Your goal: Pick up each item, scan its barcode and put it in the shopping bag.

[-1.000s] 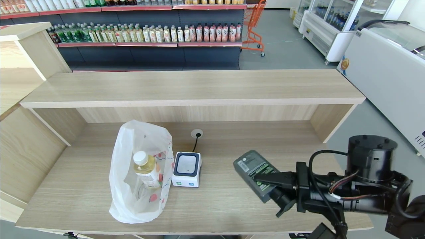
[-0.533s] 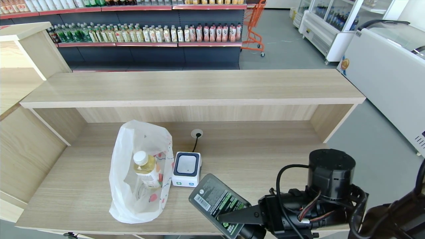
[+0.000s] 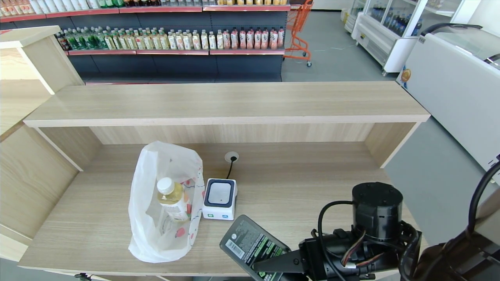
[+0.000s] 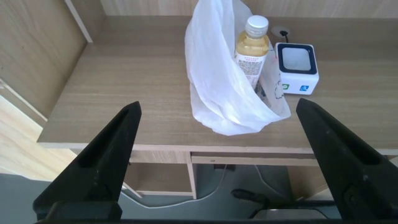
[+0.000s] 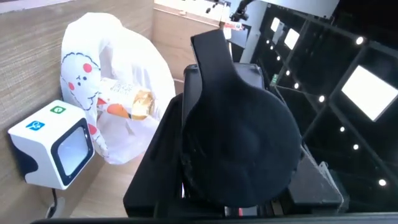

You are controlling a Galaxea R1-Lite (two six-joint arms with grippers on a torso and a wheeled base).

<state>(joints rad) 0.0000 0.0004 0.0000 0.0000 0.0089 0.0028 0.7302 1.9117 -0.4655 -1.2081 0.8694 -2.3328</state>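
Currently held item: a flat dark grey pack (image 3: 250, 246), printed face and barcode turned up, tilted, raised over the front edge of the counter.
Pack's place: in front of the scanner and a little to its right, apart from it; well right of the shopping bag.
Right gripper (image 3: 275, 269): clamped on the pack's near end, one dark finger lying across the green-printed face, the arm coming in from the right.
Scanner (image 3: 219, 198): a white box with a dark-framed window facing up, standing on the counter just beside the bag's right side; it also shows in the right wrist view (image 5: 53, 152).
Scanner cable (image 3: 229, 169): black, running back to a round port (image 3: 231, 157) in the counter top.
Shopping bag (image 3: 156, 234): white plastic with small red prints, standing open on the left half of the counter.
Bottle (image 3: 172, 198): yellowish drink, white cap, upright inside the bag.
Left gripper (image 4: 217, 106): fingers spread wide, holding nothing, hanging above and before the counter's front edge, with the bag between the fingers in its own view.
Counter (image 3: 312, 171): light wood, with a raised ledge (image 3: 226, 103) along the back.
Behind: store shelves (image 3: 172, 39) lined with bottles, an orange trolley (image 3: 299, 31), white freezer chests (image 3: 453, 78) on the right.
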